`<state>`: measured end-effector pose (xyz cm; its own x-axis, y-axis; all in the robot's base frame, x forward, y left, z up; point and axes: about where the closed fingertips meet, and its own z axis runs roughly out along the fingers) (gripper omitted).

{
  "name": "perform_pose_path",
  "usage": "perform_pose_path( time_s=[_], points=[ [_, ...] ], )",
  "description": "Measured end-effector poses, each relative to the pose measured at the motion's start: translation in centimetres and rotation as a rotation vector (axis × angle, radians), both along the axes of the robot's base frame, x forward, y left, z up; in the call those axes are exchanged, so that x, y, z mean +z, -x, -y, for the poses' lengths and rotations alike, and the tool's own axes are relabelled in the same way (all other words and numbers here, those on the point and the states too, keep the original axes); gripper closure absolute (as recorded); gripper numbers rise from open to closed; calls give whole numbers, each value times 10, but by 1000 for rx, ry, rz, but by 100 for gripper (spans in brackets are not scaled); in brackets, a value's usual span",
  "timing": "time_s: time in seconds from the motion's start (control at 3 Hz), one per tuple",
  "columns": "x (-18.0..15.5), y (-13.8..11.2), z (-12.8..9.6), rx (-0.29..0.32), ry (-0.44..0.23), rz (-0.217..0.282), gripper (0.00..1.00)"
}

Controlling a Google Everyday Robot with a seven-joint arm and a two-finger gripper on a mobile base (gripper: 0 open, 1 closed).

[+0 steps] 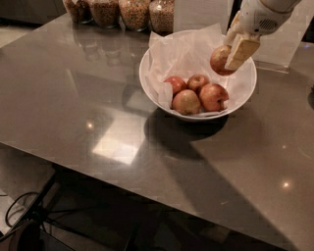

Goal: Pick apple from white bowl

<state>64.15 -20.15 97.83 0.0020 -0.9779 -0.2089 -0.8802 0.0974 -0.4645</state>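
Note:
The white bowl (152,81), lined with crumpled white paper, stands on the grey table. My gripper (230,51) comes in from the top right and is shut on a red apple (219,61) with a yellow-orange blush, holding it above the bowl's right side, clear of the other fruit. One cream finger (240,50) lies across the apple's right face. Several apples stay in the bowl: a large red one (214,96), a paler one (186,102), and two smaller ones (174,84) behind.
Several glass jars (134,12) of grains line the table's far edge, left of the bowl. A pale sheet (284,46) lies behind the bowl on the right. The table's near edge (127,188) runs diagonally, with cables on the floor below.

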Motion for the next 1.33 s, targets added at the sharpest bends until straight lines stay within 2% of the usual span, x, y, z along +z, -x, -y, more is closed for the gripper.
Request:
perform_pose_path(
  time_s=[0.33, 0.67, 1.0, 1.33],
  points=[
    [47, 4, -5, -37, 61, 57, 100],
    [78, 16, -9, -51, 78, 94, 100],
    [79, 16, -9, -51, 78, 95, 81],
    [79, 16, -9, -51, 78, 95, 58]
  ],
)
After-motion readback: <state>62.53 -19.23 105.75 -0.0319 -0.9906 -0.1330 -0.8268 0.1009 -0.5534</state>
